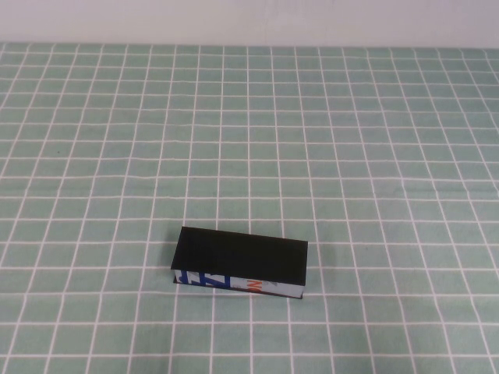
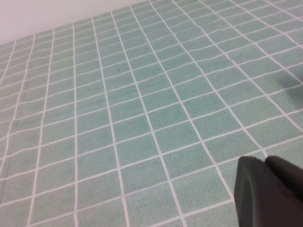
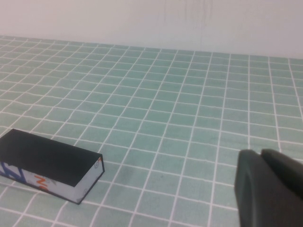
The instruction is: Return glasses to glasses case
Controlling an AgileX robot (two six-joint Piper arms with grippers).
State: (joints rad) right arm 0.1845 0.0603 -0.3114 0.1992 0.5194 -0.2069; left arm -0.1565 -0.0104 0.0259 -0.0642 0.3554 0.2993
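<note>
Lying shut, glasses case [image 3: 47, 166] apart from right hand [image 3: 270, 189]; left hand [image 2: 270, 191] elsewhere

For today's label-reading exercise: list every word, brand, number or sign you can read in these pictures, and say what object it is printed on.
Blue and orange print on the white front edge of the closed glasses case: too blurred to read as words in any view.
Green checked tablecloth: white grid lines only, no text.
Left gripper and right gripper, each at the corner of its wrist view: no markings visible.
The glasses are not in view.
</note>
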